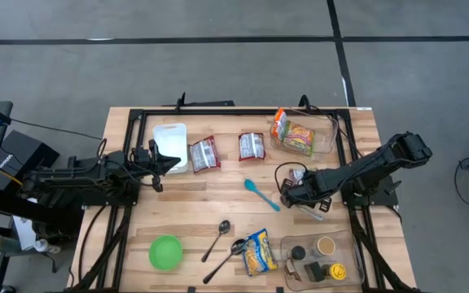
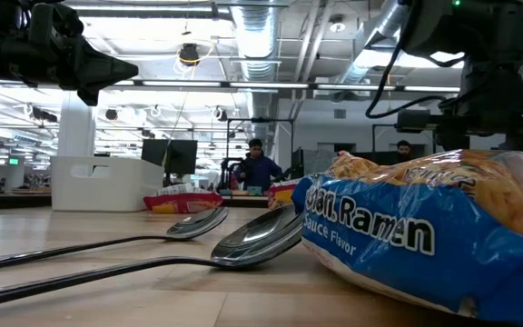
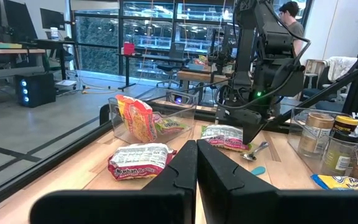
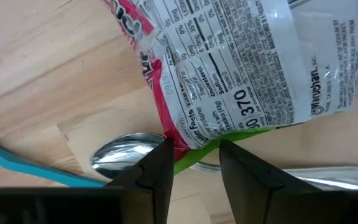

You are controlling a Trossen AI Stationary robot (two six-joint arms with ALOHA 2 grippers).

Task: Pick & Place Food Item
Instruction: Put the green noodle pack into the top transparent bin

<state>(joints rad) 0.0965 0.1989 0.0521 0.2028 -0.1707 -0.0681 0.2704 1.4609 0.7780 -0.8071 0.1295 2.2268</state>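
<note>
My right gripper points down at the table's right middle. It is part open at a red, white and green ramen packet, which also shows in the left wrist view. A metal spoon lies right under the packet's edge. My left gripper is shut and holds nothing. It hovers level at the table's left, beside a white container. My right gripper has the ramen packet's sealed edge between its two fingers. The fingers come from above and point down. The packet spreads out low beside them, above the spoon. Whether it rests on the table I cannot tell.
Two red-and-white packets lie at the far middle. A clear bin holding noodle packets stands far right. A turquoise spoon, two metal spoons, a green bowl, a blue ramen packet and a tray of jars fill the near half.
</note>
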